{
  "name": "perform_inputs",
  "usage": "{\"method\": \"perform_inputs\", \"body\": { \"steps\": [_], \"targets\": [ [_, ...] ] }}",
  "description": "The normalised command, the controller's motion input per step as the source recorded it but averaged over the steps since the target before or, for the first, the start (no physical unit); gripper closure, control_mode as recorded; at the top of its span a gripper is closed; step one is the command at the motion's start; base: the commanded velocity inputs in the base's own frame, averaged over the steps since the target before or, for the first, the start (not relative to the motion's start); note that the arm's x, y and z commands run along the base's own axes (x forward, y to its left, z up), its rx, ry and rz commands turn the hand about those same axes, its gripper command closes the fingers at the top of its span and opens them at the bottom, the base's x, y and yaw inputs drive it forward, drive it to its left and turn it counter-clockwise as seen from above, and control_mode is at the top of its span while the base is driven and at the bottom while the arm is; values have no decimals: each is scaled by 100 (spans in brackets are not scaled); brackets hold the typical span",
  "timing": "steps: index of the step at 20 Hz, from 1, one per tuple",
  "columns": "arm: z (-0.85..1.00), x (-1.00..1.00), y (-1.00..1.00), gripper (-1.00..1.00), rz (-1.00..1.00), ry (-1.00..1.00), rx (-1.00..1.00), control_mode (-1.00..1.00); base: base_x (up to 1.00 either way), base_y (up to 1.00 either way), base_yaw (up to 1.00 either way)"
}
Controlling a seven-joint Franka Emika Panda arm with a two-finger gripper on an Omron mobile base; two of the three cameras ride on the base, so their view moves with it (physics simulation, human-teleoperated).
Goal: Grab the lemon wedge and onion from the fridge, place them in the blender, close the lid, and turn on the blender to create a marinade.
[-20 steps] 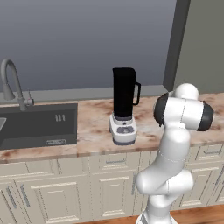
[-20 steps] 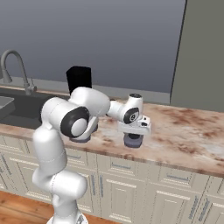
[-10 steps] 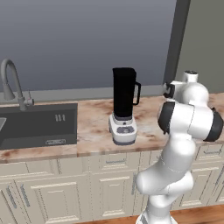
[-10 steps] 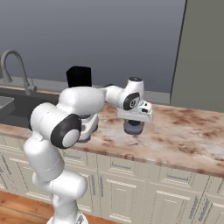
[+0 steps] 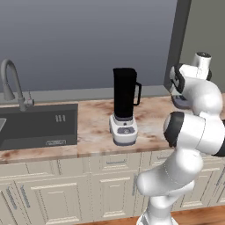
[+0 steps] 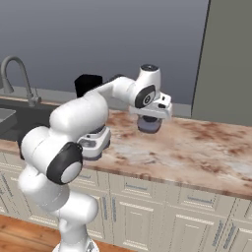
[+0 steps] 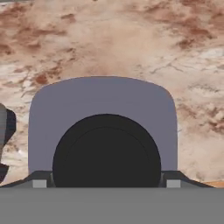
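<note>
The blender (image 5: 125, 105), a tall black jug on a white base, stands on the marble counter (image 5: 94, 118); in the right base view my arm hides most of the blender (image 6: 87, 83). My gripper (image 6: 149, 123) hangs over the counter to the blender's right, jaws wide and shut on the lid (image 6: 149, 127), a dark grey disc. From the left, the gripper (image 5: 181, 101) and lid (image 5: 179, 103) show beside my upper arm. The lid (image 7: 103, 113) looms close between the fingertips (image 7: 39, 183). A plain grey-green wall stands at the right. The lemon wedge and onion are hidden.
A dark sink (image 5: 39, 125) with a curved grey faucet (image 5: 11, 83) is set into the counter at the left. Bare marble counter (image 6: 206, 147) stretches from the gripper off to the right. Cream cabinet drawers (image 5: 105, 184) run below the counter edge.
The hand has risen steadily above the counter, and the lid has gone up with it. The upper arm has swung round. The blender has not moved.
</note>
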Motion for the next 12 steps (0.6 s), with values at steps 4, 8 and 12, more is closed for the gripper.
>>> {"method": "perform_inputs", "body": {
  "steps": [4,8,12],
  "targets": [
    [100,0,59,100,-4,-21,-1,-100,0,0,0],
    [100,0,85,100,-6,-15,-4,-100,0,0,0],
    [100,0,86,100,-6,-8,-3,-100,0,0,0]
  ]
}}
